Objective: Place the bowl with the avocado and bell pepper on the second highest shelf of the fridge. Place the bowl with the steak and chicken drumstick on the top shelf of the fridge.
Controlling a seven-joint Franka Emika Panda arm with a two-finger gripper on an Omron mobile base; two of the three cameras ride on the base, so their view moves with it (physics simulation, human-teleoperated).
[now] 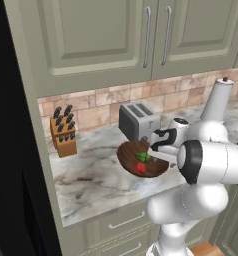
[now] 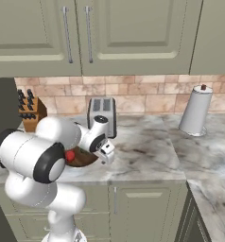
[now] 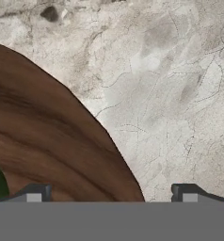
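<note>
A brown wooden bowl (image 1: pixel 133 155) sits on the marble counter (image 1: pixel 91 175) in front of the toaster. It holds a green avocado (image 1: pixel 143 156) and a red bell pepper (image 1: pixel 141 167). My gripper (image 1: pixel 152 150) is at the bowl's right rim and stands open. In the hand view the gripper (image 3: pixel 111 193) has its fingertips (image 3: pixel 36 192) wide apart, one over the bowl (image 3: pixel 48 141) and the other over bare counter, with the rim passing between them. From the right base view the bowl (image 2: pixel 83 159) and pepper (image 2: pixel 69 155) peek out beside the gripper (image 2: pixel 106 155). The steak and drumstick bowl and the fridge shelves are out of view.
A silver toaster (image 1: pixel 138 120) stands just behind the bowl, with a knife block (image 1: pixel 63 132) to its left near a dark tall mass (image 1: pixel 11 150). A paper towel roll (image 2: pixel 195 109) is at the right. Upper cabinets (image 1: pixel 116 35) hang above the counter and drawers (image 1: pixel 126 220) sit below it.
</note>
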